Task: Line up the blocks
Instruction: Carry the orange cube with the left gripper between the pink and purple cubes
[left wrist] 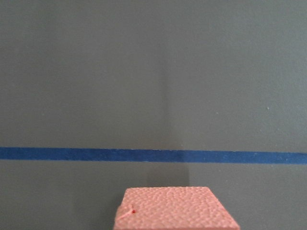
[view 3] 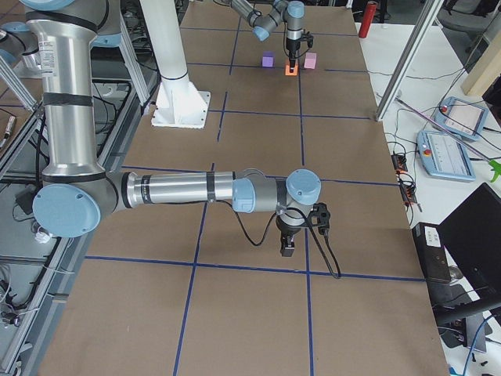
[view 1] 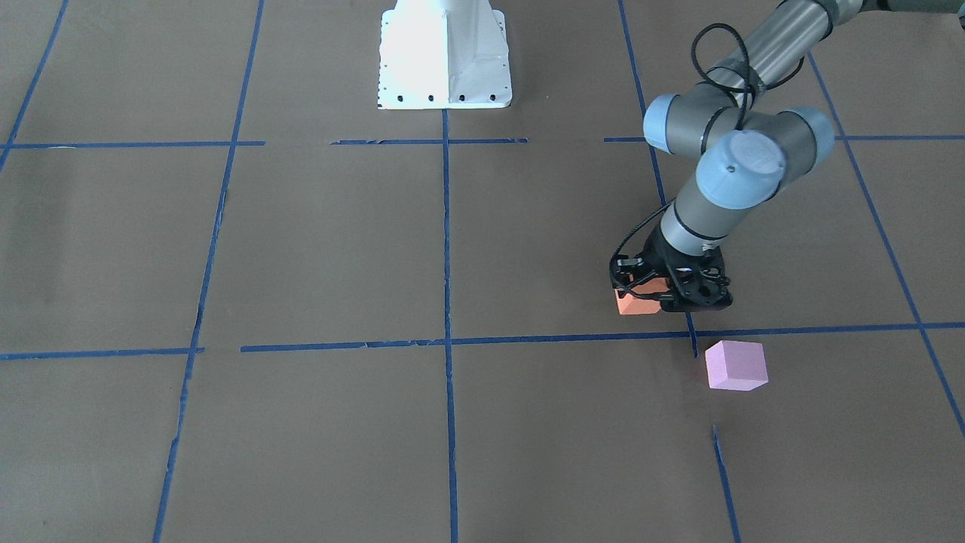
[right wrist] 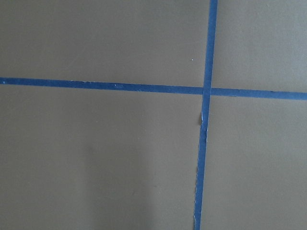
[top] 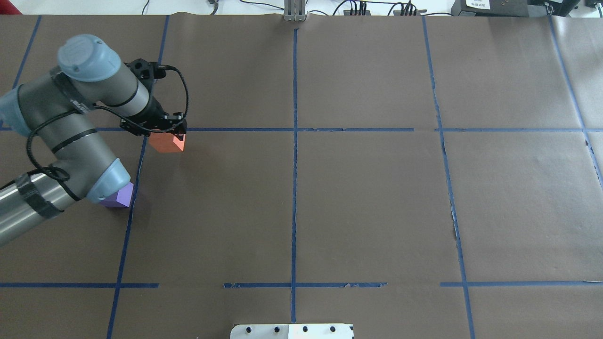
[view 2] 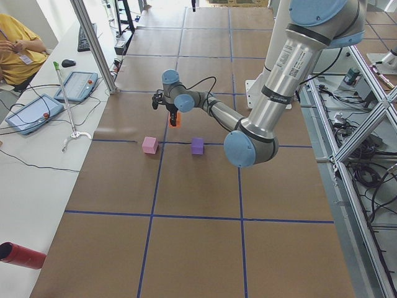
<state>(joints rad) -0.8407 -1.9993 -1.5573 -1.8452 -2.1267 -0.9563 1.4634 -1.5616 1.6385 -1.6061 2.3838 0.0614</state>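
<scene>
My left gripper (view 1: 643, 290) (top: 162, 133) is a little above the table with its fingers on either side of the orange block (view 1: 637, 303) (top: 166, 143), shut on it. The block's top fills the bottom edge of the left wrist view (left wrist: 175, 211), just before a blue tape line. The pale pink block (view 1: 736, 365) (view 2: 149, 144) sits just past that line. The purple block (top: 120, 197) (view 2: 197, 146) lies partly under my left arm's elbow. My right gripper (view 3: 287, 244) hangs low over the table far from the blocks. I cannot tell if it is open or shut.
Blue tape lines (top: 294, 129) divide the brown paper table (top: 377, 202) into squares. The white robot base (view 1: 445, 56) stands at the table's edge. A side desk with tablets (view 2: 25, 115) and a seated person (view 2: 18, 49) lies beyond the far edge.
</scene>
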